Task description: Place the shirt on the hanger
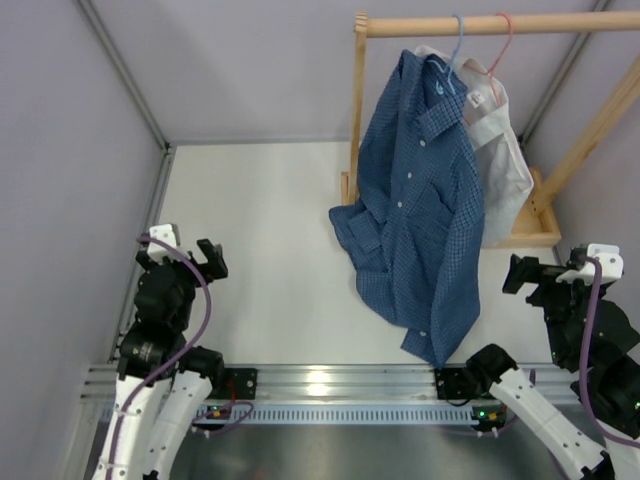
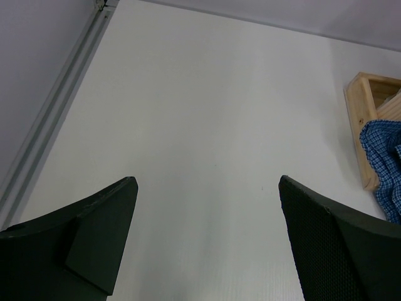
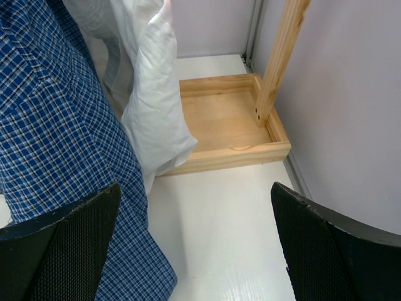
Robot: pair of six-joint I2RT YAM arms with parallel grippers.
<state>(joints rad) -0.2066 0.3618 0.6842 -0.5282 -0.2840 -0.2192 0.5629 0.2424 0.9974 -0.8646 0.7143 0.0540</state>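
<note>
The blue checked shirt [image 1: 422,200] hangs on the light blue wire hanger [image 1: 457,50], whose hook sits over the wooden rail [image 1: 480,25]. The shirt's hem reaches the table's front edge. It also shows in the right wrist view [image 3: 56,144] at the left, and a corner of it shows in the left wrist view [image 2: 383,166] at the right edge. My left gripper [image 1: 180,258] is open and empty over the table at the near left. My right gripper [image 1: 545,272] is open and empty at the near right, beside the shirt's lower part.
A white collared shirt [image 1: 495,150] hangs on a pink hanger [image 1: 503,45] behind the blue one. The wooden rack's base tray [image 3: 232,122] and upright post [image 3: 279,63] stand at the back right. Grey walls close in the white table [image 1: 260,260].
</note>
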